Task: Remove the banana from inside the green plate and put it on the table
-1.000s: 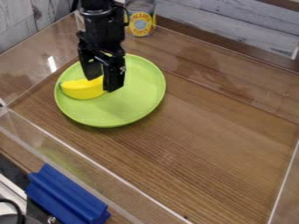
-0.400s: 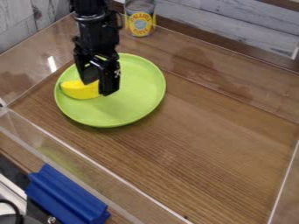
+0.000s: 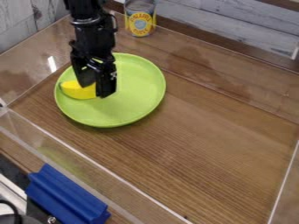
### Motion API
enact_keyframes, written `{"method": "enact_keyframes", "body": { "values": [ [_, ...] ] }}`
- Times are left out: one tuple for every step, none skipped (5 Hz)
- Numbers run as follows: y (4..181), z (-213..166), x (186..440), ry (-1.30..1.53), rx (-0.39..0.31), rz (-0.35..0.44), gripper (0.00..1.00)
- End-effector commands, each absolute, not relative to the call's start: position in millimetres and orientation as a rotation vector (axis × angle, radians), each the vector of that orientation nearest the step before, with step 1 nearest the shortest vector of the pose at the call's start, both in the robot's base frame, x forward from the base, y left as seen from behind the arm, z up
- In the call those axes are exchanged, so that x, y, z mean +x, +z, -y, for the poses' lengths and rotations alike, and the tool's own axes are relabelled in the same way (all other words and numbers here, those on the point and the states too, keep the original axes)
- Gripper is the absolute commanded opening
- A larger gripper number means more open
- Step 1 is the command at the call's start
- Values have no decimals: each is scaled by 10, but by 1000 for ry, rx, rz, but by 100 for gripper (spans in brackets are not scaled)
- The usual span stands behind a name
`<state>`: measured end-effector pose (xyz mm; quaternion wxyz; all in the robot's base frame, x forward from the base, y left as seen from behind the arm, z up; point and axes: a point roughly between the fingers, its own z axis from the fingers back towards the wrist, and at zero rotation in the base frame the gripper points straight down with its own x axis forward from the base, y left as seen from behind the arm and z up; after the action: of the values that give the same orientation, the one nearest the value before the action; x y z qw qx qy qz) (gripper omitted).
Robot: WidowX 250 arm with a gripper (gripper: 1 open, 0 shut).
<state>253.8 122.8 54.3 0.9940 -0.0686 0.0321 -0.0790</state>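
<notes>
Over the green plate [image 3: 126, 103] on the table [image 3: 222, 131], hung with gripper [image 3: 91, 86] spread wide, pointing down, straddling the banana [image 3: 77, 89], grasping nothing.

Round lime-green plastic plate [image 3: 135, 96], smooth, slight sheen; brown wood-grain tabletop [image 3: 211, 149], glossy; clear acrylic walls [image 3: 70, 162].

Arm at far left, wrist vertical, black gripper [image 3: 93, 80] pointing straight down, jaws spread wide.
</notes>
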Motion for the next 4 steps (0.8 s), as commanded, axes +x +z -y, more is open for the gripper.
{"method": "enact_keyframes", "body": {
  "values": [
    [627,-1316,2603,-148,-122,-23,100],
    [611,-1362,2618,-141,-129,-18,100],
    [562,-1373,2640,-144,-128,-16,100],
    [513,-1384,2660,-147,-128,-13,100]
  ]
}}
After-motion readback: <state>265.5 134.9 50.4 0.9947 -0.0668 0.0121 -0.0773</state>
